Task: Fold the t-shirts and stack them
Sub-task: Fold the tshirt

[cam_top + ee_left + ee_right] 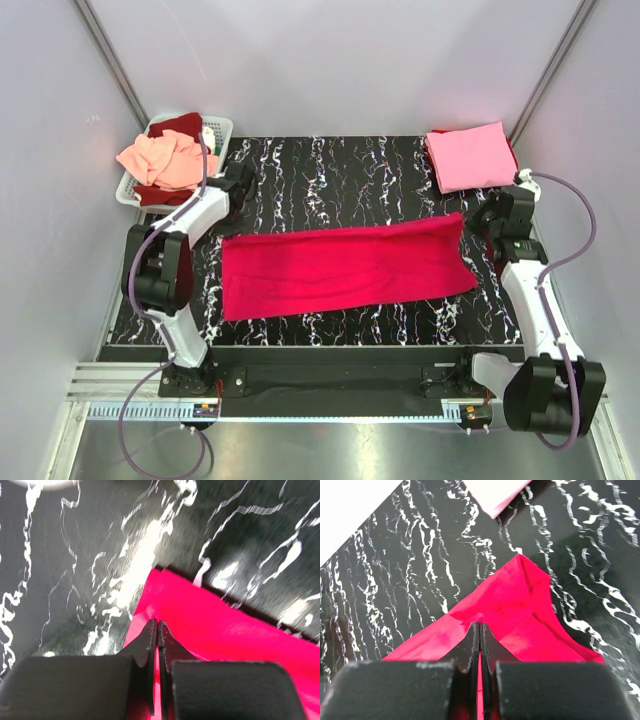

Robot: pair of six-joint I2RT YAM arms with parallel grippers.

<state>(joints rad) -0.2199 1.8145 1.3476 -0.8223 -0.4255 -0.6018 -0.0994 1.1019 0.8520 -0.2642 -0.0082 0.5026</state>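
Note:
The crimson-red t-shirt (345, 270) lies as a long folded strip across the middle of the black marbled table. My left gripper (229, 226) is at its far left corner, and in the left wrist view the gripper (157, 623) is shut on the red cloth (225, 630). My right gripper (470, 222) is at the far right corner, which is raised a little. In the right wrist view the gripper (479, 625) is shut on the red cloth (520, 600). The light pink t-shirt (472, 155) lies folded at the back right. The peach t-shirt (163, 160) and the dark maroon t-shirt (178, 124) sit bunched in the basket.
The white slotted basket (223, 128) stands at the back left corner, just behind my left wrist. White walls enclose the table on three sides. A corner of the pink shirt (495, 495) shows at the top of the right wrist view.

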